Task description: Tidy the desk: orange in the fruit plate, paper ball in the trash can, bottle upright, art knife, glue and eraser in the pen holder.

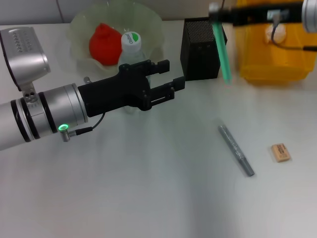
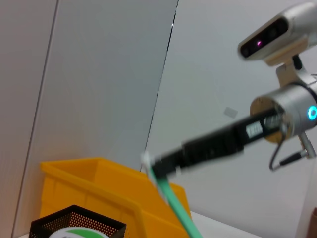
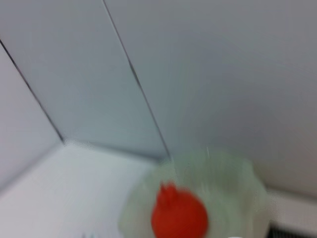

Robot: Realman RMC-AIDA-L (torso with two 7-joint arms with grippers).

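Two items remain loose on the white desk (image 1: 124,188): a slim grey pen-like art knife (image 1: 236,150) and a small tan-beige rectangular eraser (image 1: 280,152), near each other.
The right gripper (image 1: 216,10) is clamped on the top end of a thin green stick (image 1: 223,52), probably the glue, which hangs near-vertical just beside the square black wire-mesh pen holder (image 1: 200,49) and the bright yellow plastic trash can (image 1: 270,54). The stick looks light, rigid and smooth, so an end pinch may let it swing; a hold nearer mid-length would steady it. The left gripper (image 1: 171,77) hovers with fingers apart beside the upright clear plastic bottle (image 1: 130,49). The red-orange orange (image 1: 103,43) sits in the pale green wavy-rimmed fruit plate (image 1: 79,27).
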